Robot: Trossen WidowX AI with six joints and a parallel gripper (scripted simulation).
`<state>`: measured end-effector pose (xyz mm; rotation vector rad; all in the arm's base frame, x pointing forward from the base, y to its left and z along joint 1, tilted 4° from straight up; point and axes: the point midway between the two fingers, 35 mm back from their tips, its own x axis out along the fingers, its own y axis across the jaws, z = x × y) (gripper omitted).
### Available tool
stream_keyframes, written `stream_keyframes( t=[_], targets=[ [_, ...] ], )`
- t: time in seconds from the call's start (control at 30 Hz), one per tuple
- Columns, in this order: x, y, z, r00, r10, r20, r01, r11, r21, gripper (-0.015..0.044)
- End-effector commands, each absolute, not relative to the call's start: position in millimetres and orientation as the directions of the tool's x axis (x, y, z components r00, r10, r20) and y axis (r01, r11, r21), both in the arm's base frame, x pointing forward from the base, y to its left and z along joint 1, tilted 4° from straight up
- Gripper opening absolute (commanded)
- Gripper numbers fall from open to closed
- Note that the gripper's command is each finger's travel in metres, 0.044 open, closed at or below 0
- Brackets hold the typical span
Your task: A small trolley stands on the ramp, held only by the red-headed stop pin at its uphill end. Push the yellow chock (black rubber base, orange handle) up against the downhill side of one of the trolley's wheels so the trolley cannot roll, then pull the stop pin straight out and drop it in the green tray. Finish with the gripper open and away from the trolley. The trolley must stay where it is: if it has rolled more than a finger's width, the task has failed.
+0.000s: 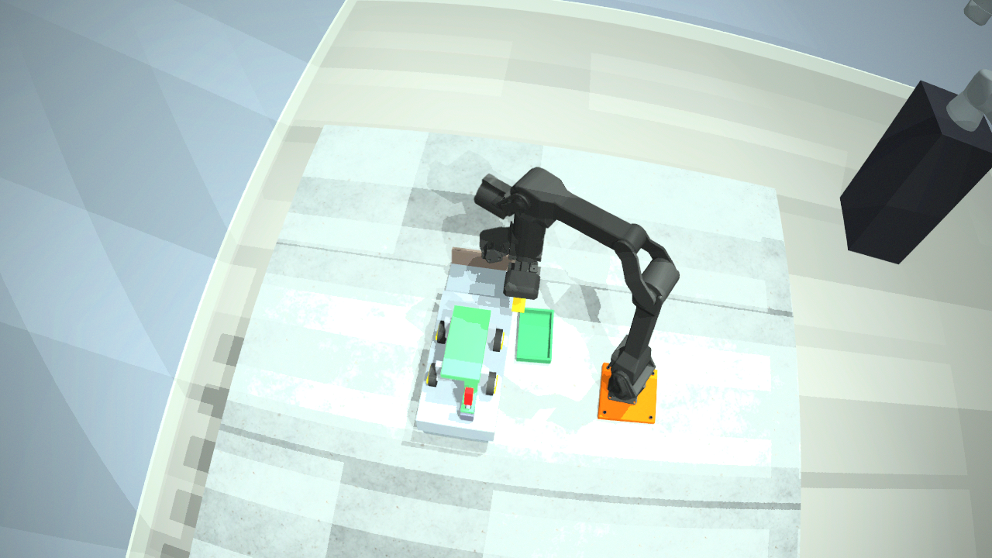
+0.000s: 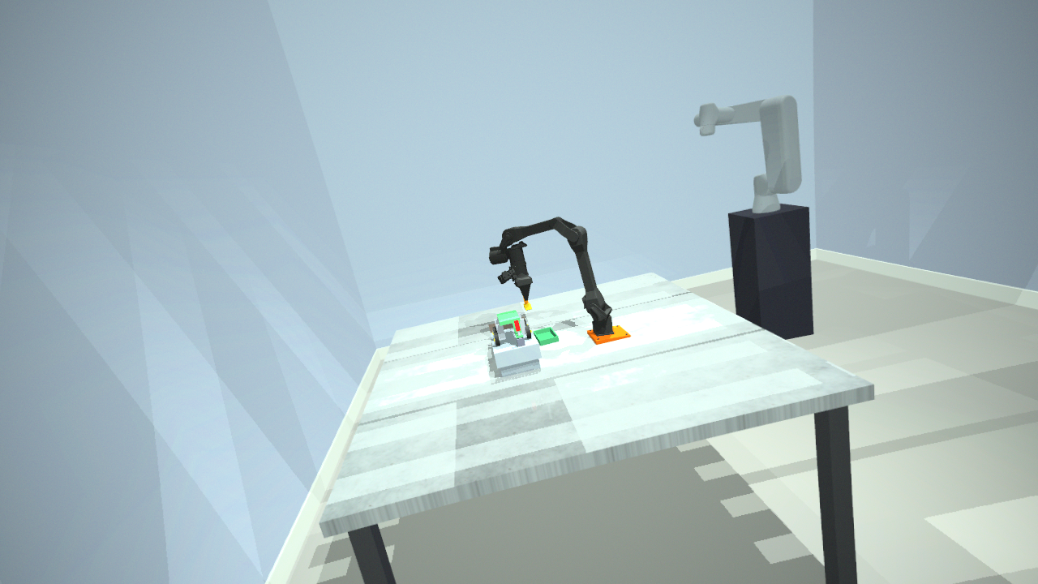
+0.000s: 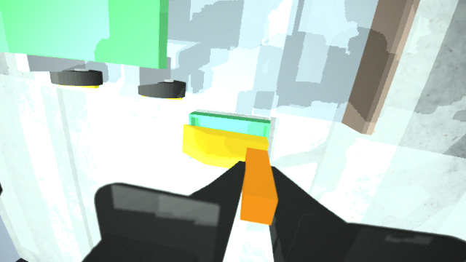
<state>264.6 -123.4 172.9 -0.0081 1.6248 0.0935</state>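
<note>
My gripper [image 3: 255,169] [image 2: 525,301] is shut on the orange handle of the yellow chock [image 3: 222,145] [image 1: 518,305] [image 2: 527,306]. It holds the chock in the air, beside the ramp's right side in the top view and above the downhill end of the green tray [image 1: 535,359] [image 3: 265,128] [image 2: 554,340]. The chock hides part of the tray in the wrist view. The green-topped trolley [image 1: 466,343] [image 3: 84,33] [image 2: 508,316] stands on the ramp [image 1: 454,426] [image 2: 516,357]. The red-headed stop pin [image 1: 469,395] [image 2: 516,326] stands at its uphill end. The chock's black base cannot be made out.
A brown end board [image 1: 464,257] [image 3: 371,69] crosses the ramp's low end. The orange base plate [image 1: 607,415] [image 2: 620,334] of my arm is to the right of the tray. A second, grey robot [image 2: 783,145] stands on a dark pedestal [image 2: 773,276] [image 1: 894,187] beyond the table.
</note>
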Motion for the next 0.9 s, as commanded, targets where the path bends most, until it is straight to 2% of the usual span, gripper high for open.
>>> stream_keyframes(
  t=[0.0, 0.33, 0.87],
  targets=[
    [271, -124, 172, -0.052, 0.06, -0.997, -0.067, 0.996, 0.064, 0.0],
    [295, -124, 167, -0.051, 0.06, -0.997, -0.067, 0.996, 0.063, 0.0],
    [294, -124, 135, -0.05, 0.06, -0.997, -0.067, 0.996, 0.063, 0.0]
  ],
)
